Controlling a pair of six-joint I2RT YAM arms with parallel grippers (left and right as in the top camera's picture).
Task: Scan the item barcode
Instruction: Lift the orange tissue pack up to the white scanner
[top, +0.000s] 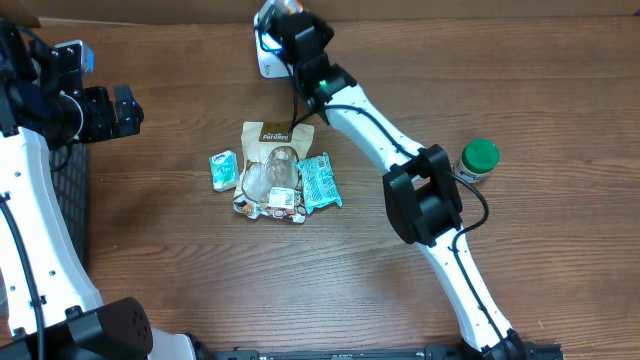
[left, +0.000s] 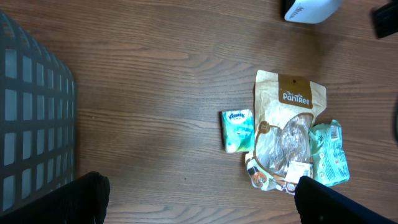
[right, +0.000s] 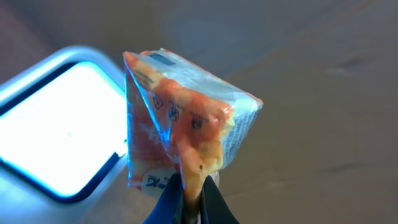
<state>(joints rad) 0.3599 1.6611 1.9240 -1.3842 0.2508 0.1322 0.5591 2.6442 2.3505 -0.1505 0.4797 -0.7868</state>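
My right gripper (right: 193, 200) is clenched on the edge seam of the orange packet (right: 180, 124), and the packet stands out from my fingertips, in the air, close to the lit window of the scanner (right: 62, 134) (the print on the packet is too blurred for me to read). My left gripper (top: 128, 108) is spread wide and holds nothing, over the table beside the grey basket (left: 31, 124). On the table (left: 149, 74) the PanTree bag (left: 292, 106), the Kleenex pack (left: 237, 129) and a green packet (left: 328, 152) lie close together.
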